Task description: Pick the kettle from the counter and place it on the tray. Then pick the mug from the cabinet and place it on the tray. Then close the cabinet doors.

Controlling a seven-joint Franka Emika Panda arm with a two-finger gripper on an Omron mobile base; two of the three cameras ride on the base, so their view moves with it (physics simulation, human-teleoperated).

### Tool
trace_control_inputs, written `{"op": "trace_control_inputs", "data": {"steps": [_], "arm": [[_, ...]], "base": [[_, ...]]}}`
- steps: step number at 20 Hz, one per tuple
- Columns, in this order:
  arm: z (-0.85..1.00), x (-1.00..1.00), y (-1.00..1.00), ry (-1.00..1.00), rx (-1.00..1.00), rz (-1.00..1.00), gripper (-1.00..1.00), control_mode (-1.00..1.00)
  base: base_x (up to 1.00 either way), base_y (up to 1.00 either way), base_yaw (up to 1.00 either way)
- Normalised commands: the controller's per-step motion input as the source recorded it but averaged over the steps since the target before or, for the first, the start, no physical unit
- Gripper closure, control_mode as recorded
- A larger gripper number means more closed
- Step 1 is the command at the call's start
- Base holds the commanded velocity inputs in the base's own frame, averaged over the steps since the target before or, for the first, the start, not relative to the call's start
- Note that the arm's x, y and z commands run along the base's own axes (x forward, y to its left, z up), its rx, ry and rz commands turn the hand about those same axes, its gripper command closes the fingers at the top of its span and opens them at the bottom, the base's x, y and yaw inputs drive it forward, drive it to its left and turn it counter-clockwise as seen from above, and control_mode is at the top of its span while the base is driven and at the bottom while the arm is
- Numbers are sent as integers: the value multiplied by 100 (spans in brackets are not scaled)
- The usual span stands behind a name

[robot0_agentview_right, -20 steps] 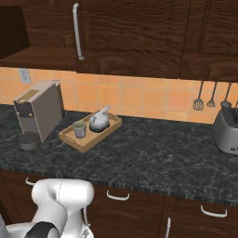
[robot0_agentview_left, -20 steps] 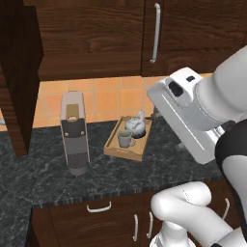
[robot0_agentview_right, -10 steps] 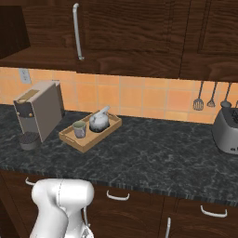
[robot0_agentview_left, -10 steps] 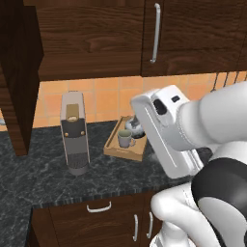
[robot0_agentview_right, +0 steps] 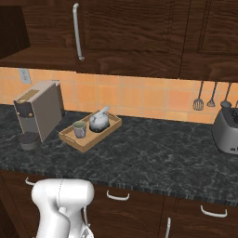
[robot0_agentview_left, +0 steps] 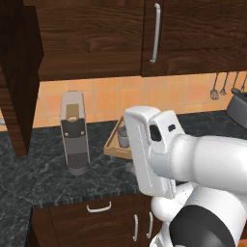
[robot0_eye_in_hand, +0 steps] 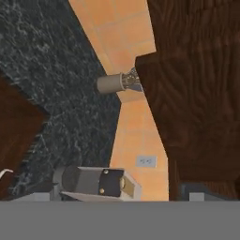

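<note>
On the counter [robot0_agentview_right: 153, 158], the tray [robot0_agentview_right: 88, 142] holds kettle [robot0_agentview_right: 99, 122] and mug [robot0_agentview_right: 79, 129]; gripper state unclear.

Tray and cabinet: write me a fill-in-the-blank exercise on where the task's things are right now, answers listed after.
1. The kettle and the mug both sit in the ____.
2. In the right base view, the mug stands to the ____ of the kettle.
3. The tray rests on the counter, between the coffee machine and the ____.
4. The left cabinet door is swung ____.

Missing words: tray; left; toaster; open
</note>
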Motion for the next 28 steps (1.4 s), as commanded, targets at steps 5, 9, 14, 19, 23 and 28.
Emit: {"op": "trace_control_inputs", "data": {"steps": [5,9,14,19,23,28], "arm": [[12,-16,55,0,9,8,-100,-100],[18,-22,63,-5,0,7,-100,-100],[17,-20,62,-16,0,11,-100,-100],[15,-5,61,-33,-1,5,-100,-100],[5,2,62,-29,0,0,-100,-100],[2,1,48,-17,0,0,-100,-100]], "base": [[0,0,0],[0,0,0],[0,0,0],[0,0,0],[0,0,0],[0,0,0]]}}
